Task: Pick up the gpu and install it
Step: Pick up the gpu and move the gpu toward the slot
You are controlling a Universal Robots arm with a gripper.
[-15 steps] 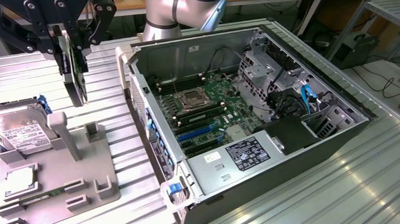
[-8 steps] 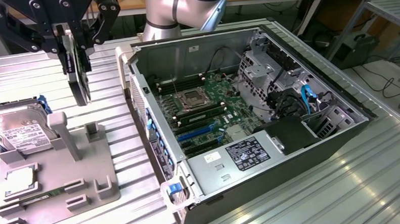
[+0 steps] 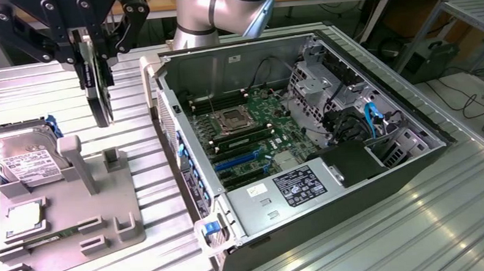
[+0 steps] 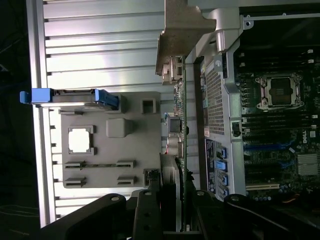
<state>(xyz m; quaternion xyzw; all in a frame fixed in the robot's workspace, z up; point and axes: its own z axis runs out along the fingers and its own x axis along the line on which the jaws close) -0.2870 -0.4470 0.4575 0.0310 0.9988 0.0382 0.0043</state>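
While the hard drive (image 3: 27, 163) is standing in the grey fixture (image 3: 93, 203) at the exterior view's left, I am holding the gpu (image 3: 98, 96) just to its right. My gripper (image 3: 91, 50) is pinching the card by its upper edge, fingers pressing against both faces. The gpu is hanging edge-on in the air, touching neither the fixture nor the slatted table (image 3: 135, 115). Farther right, the open computer case (image 3: 352, 228) is lying on its side, its motherboard (image 3: 250, 129) facing up. The gpu is hanging outside the case, beside its rear wall.
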